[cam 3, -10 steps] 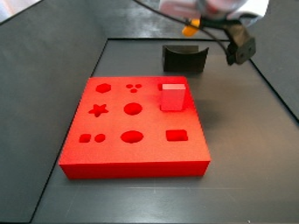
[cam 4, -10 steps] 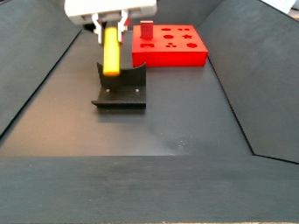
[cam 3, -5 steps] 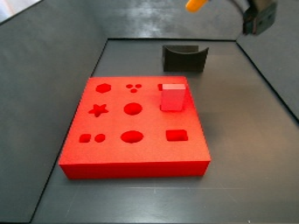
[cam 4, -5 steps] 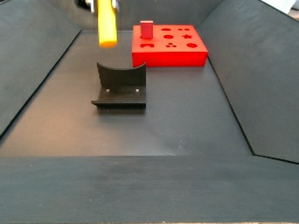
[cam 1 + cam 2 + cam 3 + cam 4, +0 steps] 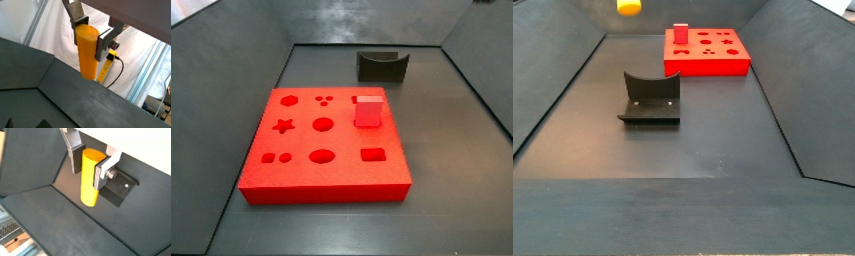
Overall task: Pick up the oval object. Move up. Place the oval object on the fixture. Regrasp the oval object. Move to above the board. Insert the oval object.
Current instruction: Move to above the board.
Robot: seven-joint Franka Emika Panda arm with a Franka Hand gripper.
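My gripper (image 5: 92,34) is shut on the oval object (image 5: 88,52), a yellow-orange peg that hangs lengthwise down from the silver fingers (image 5: 104,168) in both wrist views. In a side view only the oval object's lower end (image 5: 629,7) shows at the frame's upper edge, high above the fixture (image 5: 649,98); the gripper itself is out of both side views. The dark fixture (image 5: 382,66) stands on the floor with its notch bare. The red board (image 5: 325,150) lies flat, with shaped holes in its top. Below the peg, a wrist view shows part of the fixture (image 5: 124,187).
A small red upright block (image 5: 369,110) stands on the board near its far right side. Dark sloping walls (image 5: 560,80) enclose the floor. A wrist view looks past the enclosure at white sheeting and a yellow cable part (image 5: 107,67).
The gripper has risen straight up with the oval object. It has left one side view entirely, and only the peg's lower tip remains in the other.
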